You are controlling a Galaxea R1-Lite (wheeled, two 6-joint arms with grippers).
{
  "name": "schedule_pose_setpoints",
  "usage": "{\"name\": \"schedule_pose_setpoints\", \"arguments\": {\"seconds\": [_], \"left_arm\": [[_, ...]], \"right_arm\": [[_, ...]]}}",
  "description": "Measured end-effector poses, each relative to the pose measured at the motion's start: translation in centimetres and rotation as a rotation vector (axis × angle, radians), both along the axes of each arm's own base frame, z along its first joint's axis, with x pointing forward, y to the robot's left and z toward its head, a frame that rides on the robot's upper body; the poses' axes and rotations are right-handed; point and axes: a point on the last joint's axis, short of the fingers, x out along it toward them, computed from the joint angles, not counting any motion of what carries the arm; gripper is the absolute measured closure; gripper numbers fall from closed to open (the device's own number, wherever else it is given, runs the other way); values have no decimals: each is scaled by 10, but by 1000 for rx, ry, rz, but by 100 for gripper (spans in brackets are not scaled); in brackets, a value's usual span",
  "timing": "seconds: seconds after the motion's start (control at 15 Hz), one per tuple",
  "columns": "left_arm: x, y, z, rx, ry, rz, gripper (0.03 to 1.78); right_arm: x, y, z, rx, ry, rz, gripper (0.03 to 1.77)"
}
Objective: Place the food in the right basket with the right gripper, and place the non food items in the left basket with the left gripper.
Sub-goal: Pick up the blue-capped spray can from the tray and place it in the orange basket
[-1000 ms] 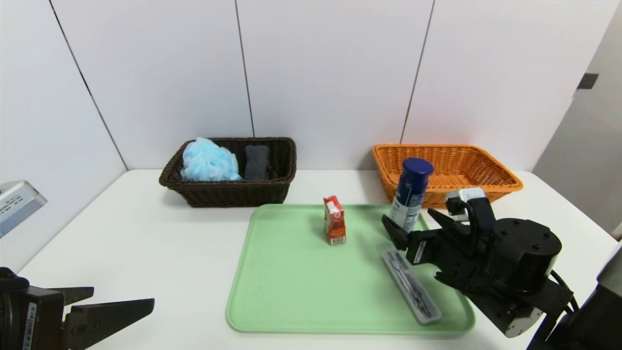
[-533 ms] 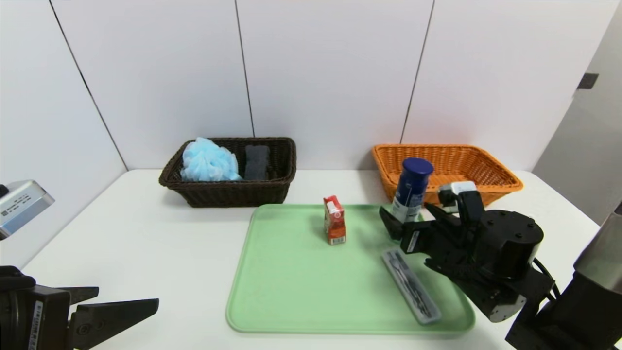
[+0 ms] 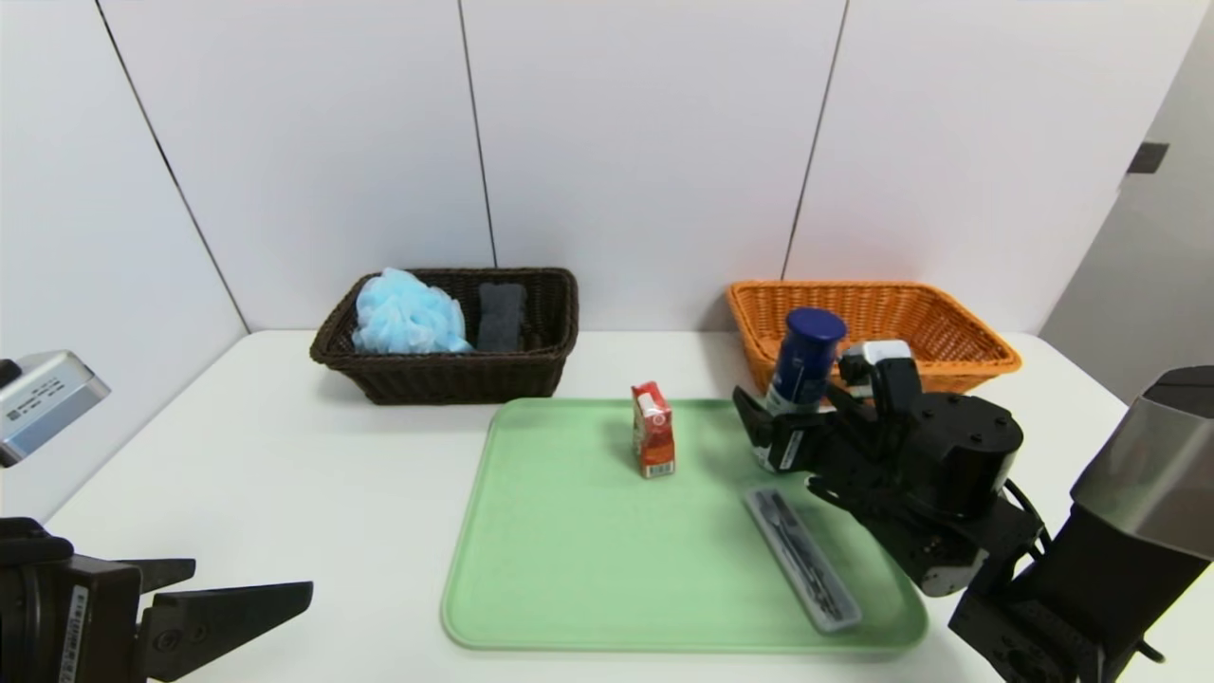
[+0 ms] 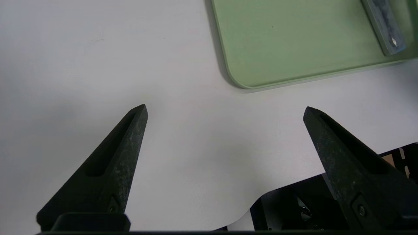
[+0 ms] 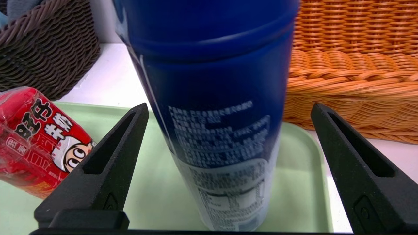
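My right hand (image 5: pixel 228 111) gapes wide around the can (image 5: pixel 215 114), gripping nothing; centre it, then close low.

black arms with tapered, slotted black fingers (image 5: pixel 111 163), silver wrist cameras, a black cable.

White table (image 3: pixel 285 455) with tray (image 3: pixel 569 569), two baskets (image 3: pixel 446 375)

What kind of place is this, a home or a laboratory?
Probably a robot test bench, not a home: a bare white table against plain white wall panels, with a green tray and two wicker baskets set out for sorting.
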Motion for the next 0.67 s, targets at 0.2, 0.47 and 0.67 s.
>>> {"name": "schedule_pose_setpoints", "arguments": {"seconds": [0.2,0.47,0.67], "left_arm": [[2,-2,0,-3,5,-7,12],[4,-3,0,-11,18,-22,12],[4,-4,0,-9,21,-25,12]], "right_arm": [[4,2,-2,0,-3,-1,9],[7,3,-3,-1,-3,0,58],[7,4,-3,-3,-3,0,93]]}}
